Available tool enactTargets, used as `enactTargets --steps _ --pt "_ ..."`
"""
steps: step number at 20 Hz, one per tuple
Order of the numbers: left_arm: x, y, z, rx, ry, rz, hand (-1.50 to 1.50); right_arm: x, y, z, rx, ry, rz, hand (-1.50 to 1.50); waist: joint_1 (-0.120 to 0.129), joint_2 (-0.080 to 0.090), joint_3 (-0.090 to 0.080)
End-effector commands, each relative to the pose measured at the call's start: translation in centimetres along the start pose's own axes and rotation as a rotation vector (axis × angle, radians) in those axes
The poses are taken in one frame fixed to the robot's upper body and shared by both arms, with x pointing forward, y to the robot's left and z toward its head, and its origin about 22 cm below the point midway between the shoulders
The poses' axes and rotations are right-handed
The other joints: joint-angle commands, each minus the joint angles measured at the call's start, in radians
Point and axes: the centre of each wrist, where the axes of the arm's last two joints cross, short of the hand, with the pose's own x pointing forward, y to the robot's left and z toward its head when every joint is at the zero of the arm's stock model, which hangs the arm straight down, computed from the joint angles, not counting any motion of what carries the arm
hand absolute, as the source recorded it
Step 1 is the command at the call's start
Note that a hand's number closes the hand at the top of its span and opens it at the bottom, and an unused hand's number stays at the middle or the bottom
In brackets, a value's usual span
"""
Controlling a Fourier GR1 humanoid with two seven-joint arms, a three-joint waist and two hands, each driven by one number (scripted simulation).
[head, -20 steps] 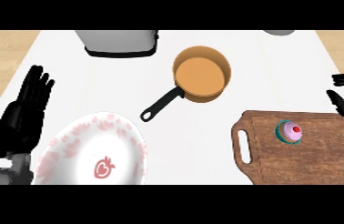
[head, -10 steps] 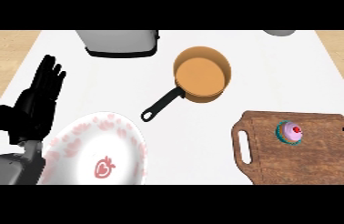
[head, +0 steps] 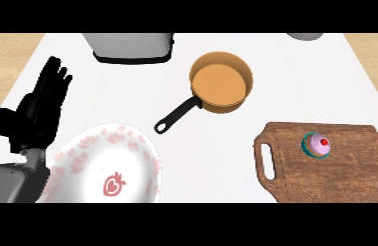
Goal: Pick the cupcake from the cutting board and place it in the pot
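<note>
We are judging the cupcake (head: 317, 145) light and soft on top, so take its wrapper sides; our left hand (head: 43, 105) is resting open, holding nothing.

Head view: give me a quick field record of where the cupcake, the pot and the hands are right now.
cupcake: on the cutting board, upright, untouched
pot: orange, black handle pointing lower left, nothing inside, apart from the board
left hand: open, fingers up, at the view's left edge beside the plate
right hand: not in view
plate: white with pink pattern, lower left
grey appliance: top edge, left of centre
task state: cupcake not yet picked
</note>
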Motion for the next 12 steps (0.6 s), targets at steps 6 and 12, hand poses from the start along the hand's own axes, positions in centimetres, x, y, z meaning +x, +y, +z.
enactTargets --steps 6,12 --pt "0.4 -0.5 -0.7 0.0 0.017 0.011 0.0 5.7 4.9 -4.0 0.305 0.162 0.183 -1.5 -0.012 -0.002 0.001" --pt "0.8 -0.3 -0.4 0.016 -0.007 0.022 0.0 5.2 7.7 -3.7 0.304 0.202 0.154 -1.5 -0.004 0.0 0.003"
